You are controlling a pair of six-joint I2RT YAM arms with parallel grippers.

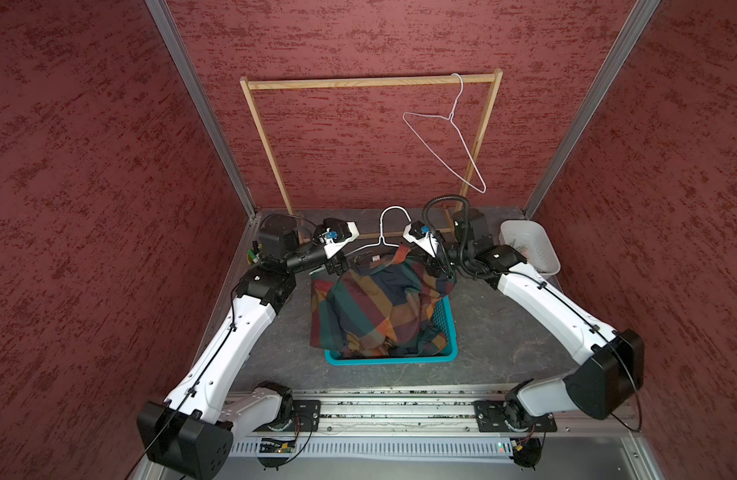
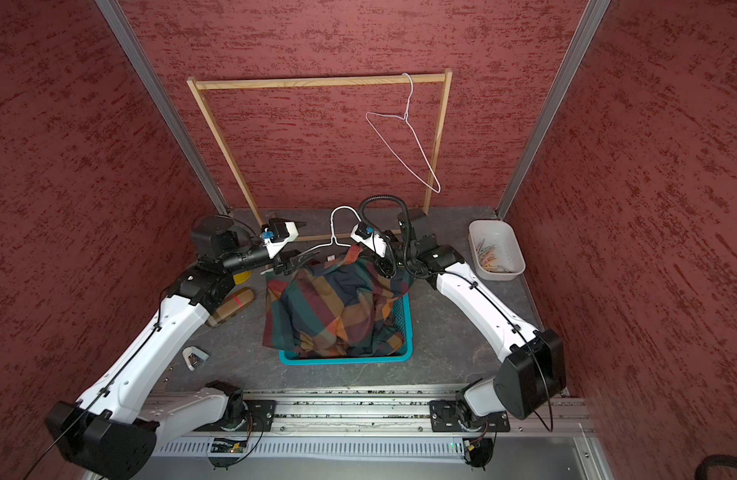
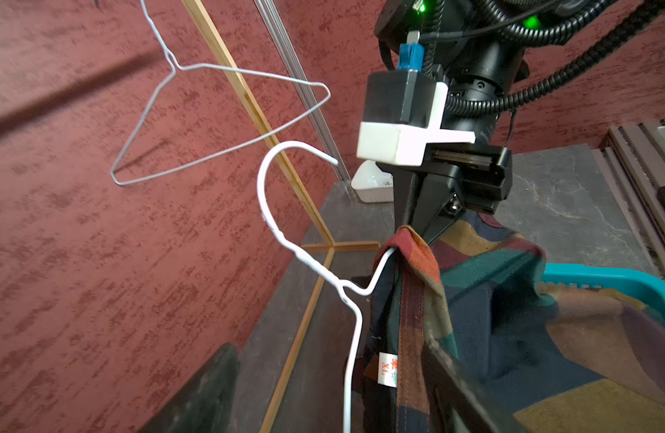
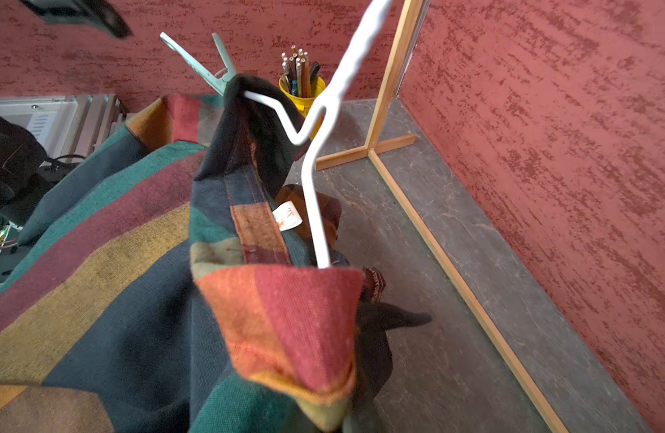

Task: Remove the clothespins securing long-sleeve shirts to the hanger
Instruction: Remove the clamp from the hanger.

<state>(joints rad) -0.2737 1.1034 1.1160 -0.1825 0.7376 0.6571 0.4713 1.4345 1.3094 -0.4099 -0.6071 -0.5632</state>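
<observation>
Mint clothespin (image 4: 207,63) clipped on the plaid shirt (image 4: 109,240) at the left end of the white wire hanger (image 4: 312,195), handles pointing leftward, lies just beside the spread left gripper (image 2: 292,265), the nearer tool, while the right gripper (image 3: 411,221), pressed together, pinches the shirt's right shoulder.

Shirt (image 1: 371,307) in basket (image 1: 400,358); tray (image 1: 539,249) — right.

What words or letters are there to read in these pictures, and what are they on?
"XL" on the small white tag inside the plaid shirt.
Orange marks next to it on the same tag: too blurred to read.
No other words can be read.
</observation>
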